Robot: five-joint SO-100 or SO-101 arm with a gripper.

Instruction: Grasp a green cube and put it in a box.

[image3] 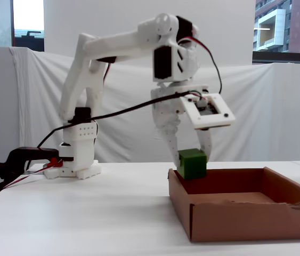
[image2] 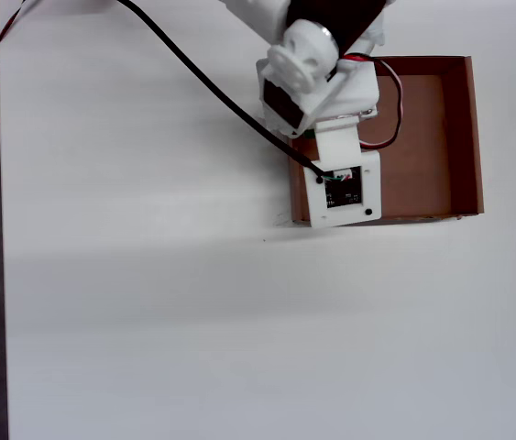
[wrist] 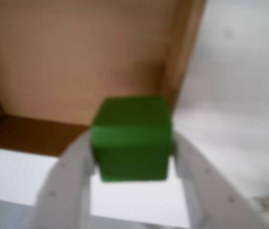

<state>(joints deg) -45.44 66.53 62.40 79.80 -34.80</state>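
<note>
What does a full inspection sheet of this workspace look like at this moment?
Surface: white table, bare.
Job's things: green cube held above the far-left corner of the box in the fixed view; box floor bare where visible.
Clutter: nothing seen.
Grippers: gripper shut on the cube, fingers on both sides.
Cables: black cable runs along the arm; red wires at the wrist.
Surroundings: white drapes, windows behind.

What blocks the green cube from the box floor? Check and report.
Nothing visible does. The gripper holds the green cube just above the box, at the wall nearest the arm's base. The brown floor beyond it looks bare in the wrist view, though the arm hides part of it from overhead.
</note>
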